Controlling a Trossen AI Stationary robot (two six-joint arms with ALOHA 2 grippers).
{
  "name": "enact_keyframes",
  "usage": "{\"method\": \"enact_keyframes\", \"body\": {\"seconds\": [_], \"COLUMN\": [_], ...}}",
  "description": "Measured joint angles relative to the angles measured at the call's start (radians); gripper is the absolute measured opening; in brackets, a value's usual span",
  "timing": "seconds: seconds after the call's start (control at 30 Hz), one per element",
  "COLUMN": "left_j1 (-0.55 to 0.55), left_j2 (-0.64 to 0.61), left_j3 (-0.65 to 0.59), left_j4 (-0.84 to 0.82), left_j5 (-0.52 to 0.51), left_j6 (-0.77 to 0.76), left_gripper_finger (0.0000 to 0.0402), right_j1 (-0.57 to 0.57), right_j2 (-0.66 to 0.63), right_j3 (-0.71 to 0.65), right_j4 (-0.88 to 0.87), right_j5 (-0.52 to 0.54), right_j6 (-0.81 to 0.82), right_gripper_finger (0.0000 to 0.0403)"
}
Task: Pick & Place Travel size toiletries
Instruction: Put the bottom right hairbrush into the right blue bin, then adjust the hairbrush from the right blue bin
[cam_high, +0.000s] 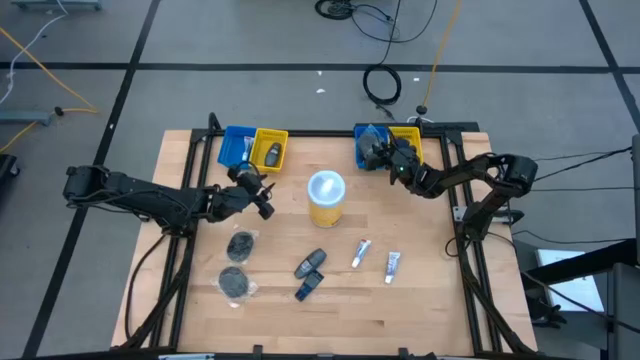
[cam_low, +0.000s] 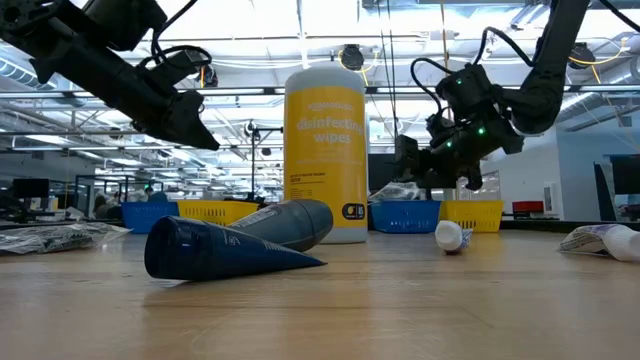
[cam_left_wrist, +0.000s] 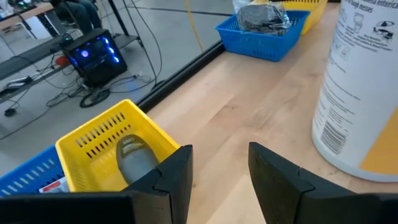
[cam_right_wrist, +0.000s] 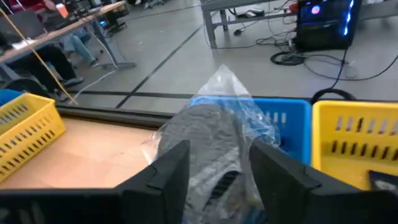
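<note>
Dark blue cone-shaped tube (cam_low: 225, 252) lying unsorted up front; right gripper (cam_right_wrist: 214, 163) fingers parting round clear-wrapped dark disc (cam_right_wrist: 208, 140), dropping into blue plastic bin (cam_right_wrist: 286, 121). Left gripper (cam_left_wrist: 219, 171) half-open, empty, over bare wooden table.

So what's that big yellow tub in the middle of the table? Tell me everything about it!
The yellow tub is a tall round plastic canister with a white lid, and the label reads "disinfecting wipes". There is small print and a barcode on one side. It stands upright and closed, near the middle of the wooden table, taller than everything around it. Nothing touches it except the table; both arms are off to its sides.
</note>
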Motion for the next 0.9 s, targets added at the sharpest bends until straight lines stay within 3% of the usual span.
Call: {"method": "enact_keyframes", "body": {"seconds": [0.17, 0.43, 0.47, 0.63, 0.8, 0.9], "left_j1": [0.000, 0.000, 0.000, 0.000, 0.000, 0.000], "left_j2": [0.000, 0.000, 0.000, 0.000, 0.000, -0.001], "left_j3": [0.000, 0.000, 0.000, 0.000, 0.000, 0.000], "left_j4": [0.000, 0.000, -0.001, 0.000, 0.018, 0.025], "left_j5": [0.000, 0.000, 0.000, 0.000, -0.001, -0.001], "left_j6": [0.001, 0.007, 0.007, 0.004, 0.007, 0.007], "left_gripper_finger": [0.0152, 0.0152, 0.0152, 0.0152, 0.0152, 0.0152], "right_j1": [0.008, 0.070, 0.074, -0.020, -0.101, -0.130], "right_j2": [-0.106, -0.206, -0.206, -0.172, -0.064, 0.006], "right_j3": [0.000, 0.000, 0.000, 0.068, 0.261, 0.362], "right_j4": [-0.148, -0.246, -0.242, -0.303, -0.519, -0.653], "right_j5": [0.107, 0.046, 0.015, -0.375, -0.531, -0.550], "right_j6": [-0.017, -0.092, -0.118, -0.133, -0.237, -0.295], "right_gripper_finger": [0.0153, 0.0110, 0.0106, 0.0075, 0.0028, 0.0005]}}
